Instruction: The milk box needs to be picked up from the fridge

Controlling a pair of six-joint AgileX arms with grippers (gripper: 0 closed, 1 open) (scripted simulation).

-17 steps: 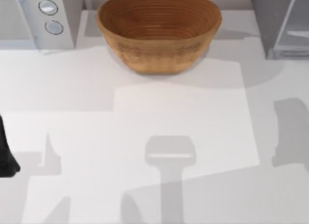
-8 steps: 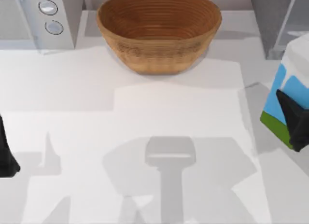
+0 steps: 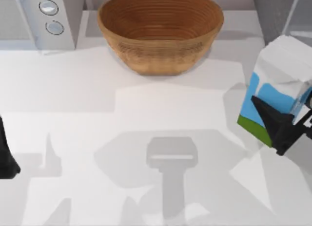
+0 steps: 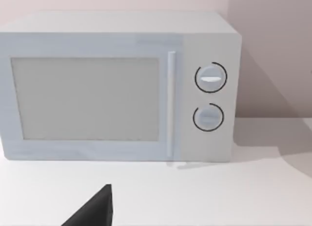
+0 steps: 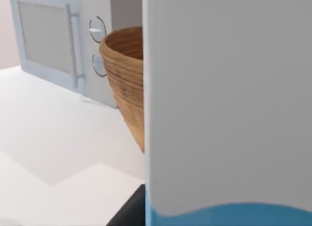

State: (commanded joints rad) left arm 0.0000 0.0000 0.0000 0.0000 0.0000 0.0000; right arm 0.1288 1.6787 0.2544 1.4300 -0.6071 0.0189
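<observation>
In the top view, the right gripper (image 3: 287, 131) comes in from the right edge with its dark fingers (image 3: 273, 122) clamped on the milk box (image 3: 275, 87), a small carton with a white folded top, sky-blue sides and a green band at its base. The carton is tilted, white top away from the fingers toward the far side, green base just beside the fingertips, and it is held above the white table (image 3: 146, 119). Beyond the carton's top, at the far right corner, stands the fridge (image 3: 273, 16), a grey speckled cabinet with a pale glassy panel in a light frame. To the left of the fingers, well apart, sits a round brown woven bowl (image 3: 160, 28), and farther left a white microwave with two round knobs (image 3: 48, 19). The left gripper (image 3: 6, 155) rests parked at the left edge; whether its fingers are open cannot be told. In the left wrist view, the white microwave (image 4: 117, 84) stands ahead of one dark finger (image 4: 95, 211). In the right wrist view, the carton's white and blue side (image 5: 229, 109) sits close against the camera, with the woven bowl (image 5: 124, 80) and the microwave (image 5: 53, 41) beyond it.
</observation>
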